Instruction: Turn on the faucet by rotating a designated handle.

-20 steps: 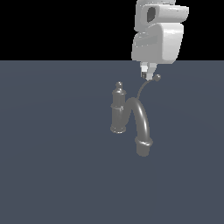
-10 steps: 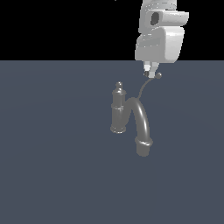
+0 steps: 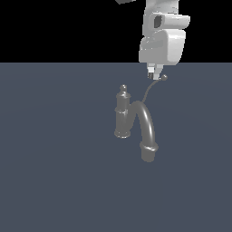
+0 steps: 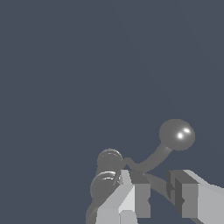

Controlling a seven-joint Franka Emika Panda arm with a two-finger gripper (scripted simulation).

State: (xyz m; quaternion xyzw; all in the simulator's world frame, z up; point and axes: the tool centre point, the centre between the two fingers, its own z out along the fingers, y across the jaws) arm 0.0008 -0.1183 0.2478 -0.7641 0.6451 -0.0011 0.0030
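The dark grey faucet stands upright, its thick arched spout curving toward the exterior view's right. The thin curved handle rises from the column to a small ball tip. My gripper hangs just above the handle's upper end, beside the ball. In the wrist view the ball tip lies just beyond my fingertips, and the handle bends back to the faucet. The gripper is open by a narrow gap with nothing gripped.
A plain dark blue-grey floor surrounds the faucet. The white arm comes down from above at the back.
The hand has shifted only slightly above the handle's tip. The handle has turned slightly; the rest of the faucet looks the same as before.
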